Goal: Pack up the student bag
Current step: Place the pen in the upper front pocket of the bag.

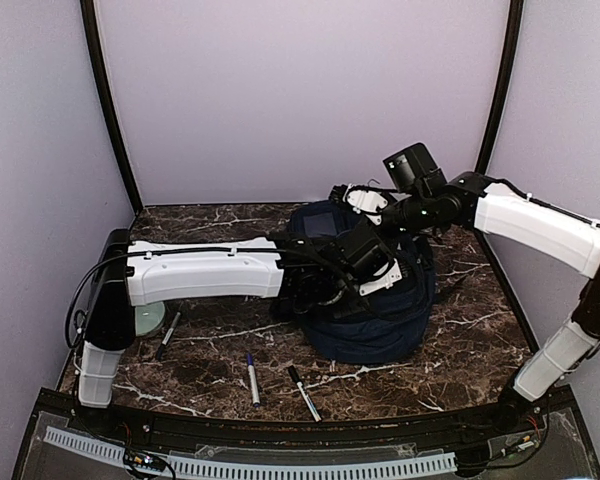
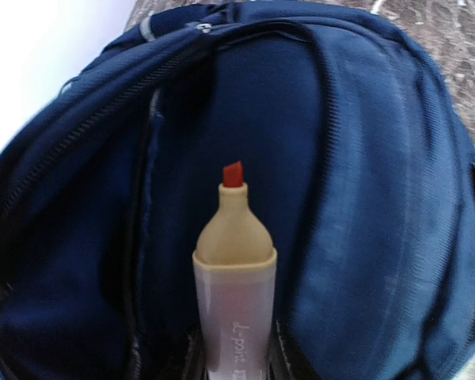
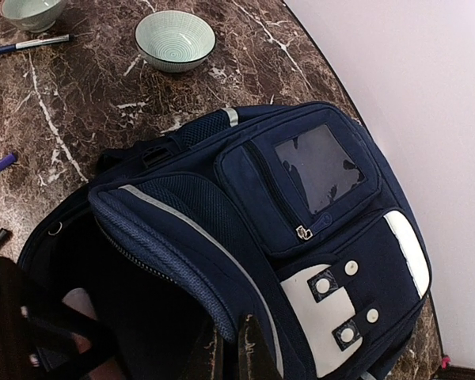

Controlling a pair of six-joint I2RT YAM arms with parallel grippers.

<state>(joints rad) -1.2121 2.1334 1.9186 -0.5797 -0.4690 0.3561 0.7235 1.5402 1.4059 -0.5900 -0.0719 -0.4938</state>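
The navy student bag [image 1: 380,310] lies mid-table with its main compartment open. My left gripper [image 1: 325,288] is over the opening and is shut on a pale highlighter [image 2: 235,277] with an uncapped red tip, which points into the bag's dark inside [image 2: 245,103]. My right gripper [image 3: 231,352] is shut on the zip edge of the bag's front flap [image 3: 182,237] and holds it up. The flap's white patch [image 3: 324,317] and clear-window pocket [image 3: 321,162] face the right wrist camera. In the top view the right gripper [image 1: 345,198] is at the bag's far edge.
Two pens [image 1: 252,378] [image 1: 303,392] lie in front of the bag, and another pen [image 1: 167,335] is at the left. A pale green bowl [image 1: 148,318] sits under the left arm. The right wrist view shows two bowls [image 3: 175,39] [image 3: 32,12] and a blue pen [image 3: 32,43].
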